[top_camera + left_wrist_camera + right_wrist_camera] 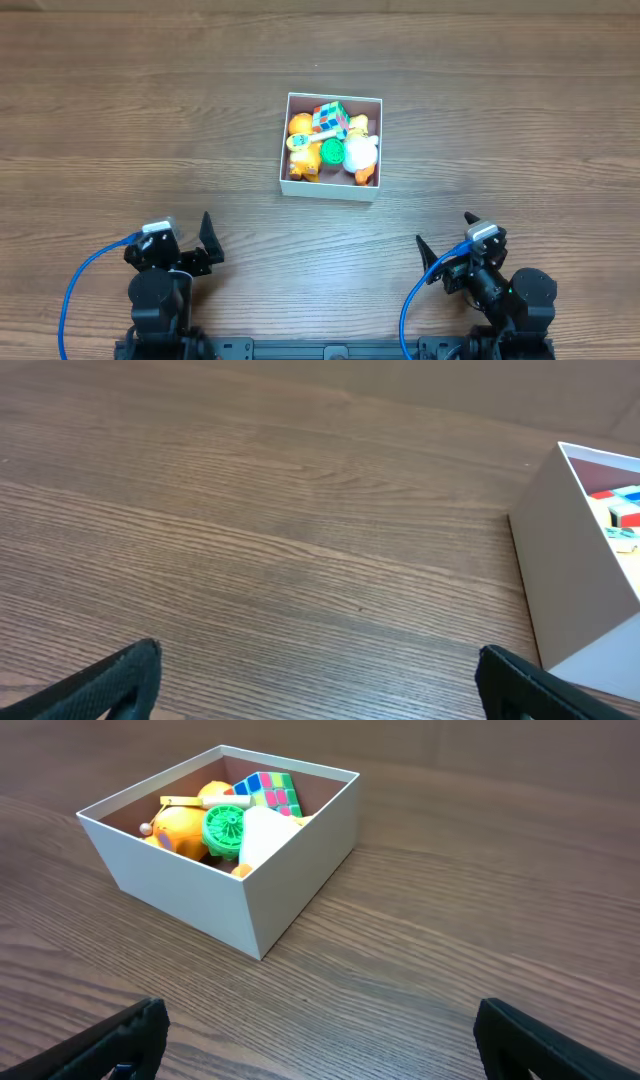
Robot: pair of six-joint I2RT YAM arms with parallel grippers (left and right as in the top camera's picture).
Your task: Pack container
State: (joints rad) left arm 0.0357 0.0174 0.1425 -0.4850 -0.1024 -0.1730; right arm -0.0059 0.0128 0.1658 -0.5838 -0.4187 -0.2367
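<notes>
The container (330,189), a square white box with a pink-brown inside, sits at the table's middle. It holds a colour cube (331,119), orange toys (300,126), a green round toy (332,153) and a white toy (360,152). In the right wrist view the container (190,890) stands ahead to the left, with the green toy (224,828) and the cube (268,793) inside. In the left wrist view its wall (570,580) shows at the right edge. My left gripper (205,245) (318,675) is open and empty near the front left. My right gripper (445,250) (318,1035) is open and empty near the front right.
The wooden table (120,120) runs on all sides of the container. Blue cables (75,290) loop beside each arm base at the front edge.
</notes>
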